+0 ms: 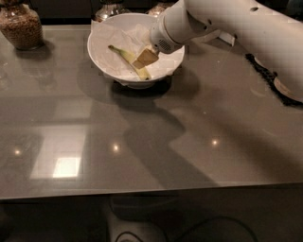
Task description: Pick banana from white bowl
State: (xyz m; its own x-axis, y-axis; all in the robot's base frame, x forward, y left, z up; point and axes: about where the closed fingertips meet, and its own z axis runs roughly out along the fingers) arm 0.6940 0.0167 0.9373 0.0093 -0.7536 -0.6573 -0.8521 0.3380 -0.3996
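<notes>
The white bowl (pixel 106 61) stands at the back middle of the grey table, lined with crumpled white paper. The banana (pixel 124 56) lies inside it, slim and yellow, its dark stem end pointing back left. My gripper (pixel 144 60) comes in from the right on the white arm and hangs inside the bowl, right over the banana's near right half. Its beige fingers (pixel 147 57) cover part of the banana.
A glass jar of brown bits (pixel 21 26) stands at the back left. Two more jars (pixel 110 8) stand behind the bowl. At the right edge are stacked beige bowls (pixel 289 90) on a dark mat. The table (pixel 142 142) stretches to the front.
</notes>
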